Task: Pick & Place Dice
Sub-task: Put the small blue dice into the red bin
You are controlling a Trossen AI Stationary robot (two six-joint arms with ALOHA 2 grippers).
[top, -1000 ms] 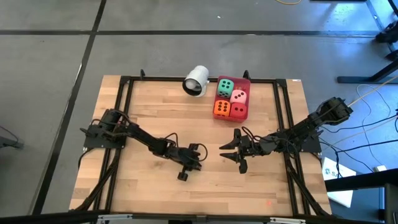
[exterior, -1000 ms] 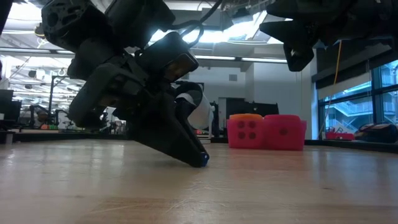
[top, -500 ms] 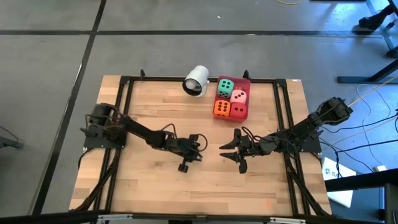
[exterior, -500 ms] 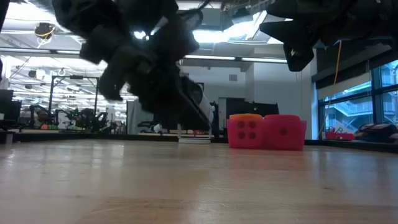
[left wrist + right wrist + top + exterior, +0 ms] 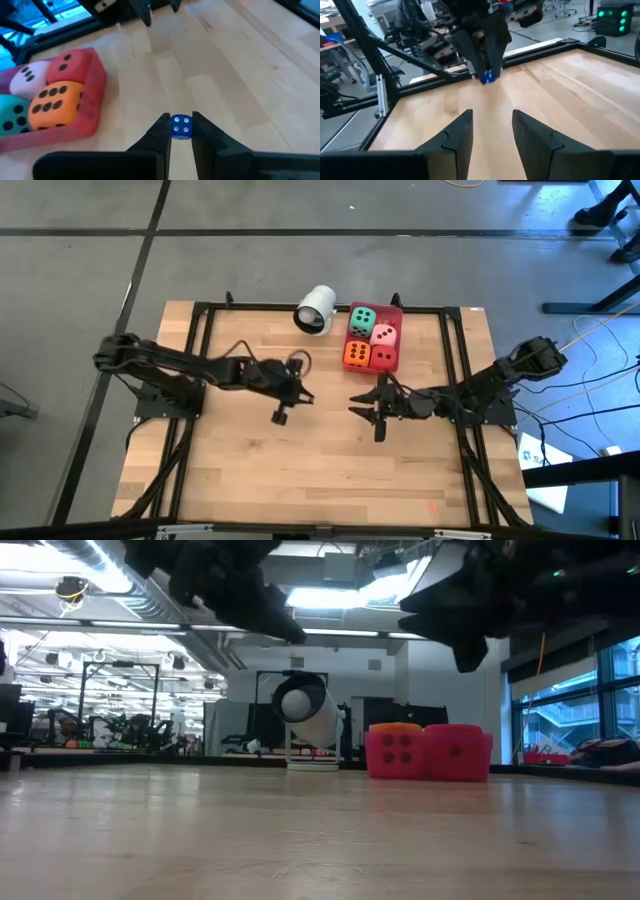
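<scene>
Left pincer (image 5: 181,131) at mid-frame in our high view pinches a small blue die (image 5: 181,125) above the surface (image 5: 330,470). Right pincer (image 5: 372,408) hovers center-right, fingers spread, empty. We see four dice (image 5: 372,340) packed in the red tray (image 5: 398,312), upper center.

No readable words, brand names, labels or written numbers show in any view; the only number-like marks are pips. In the left wrist view the small blue cube (image 5: 180,126) pinched between the dark fingers shows four white pips. The soft orange cube (image 5: 54,104) shows six dark pips on its facing side, the pink cube (image 5: 29,80) at its 11 o'clock three, the red cube (image 5: 70,64) at its 1 o'clock two, and the green cube (image 5: 11,116) at its 9 o'clock at least two
</scene>
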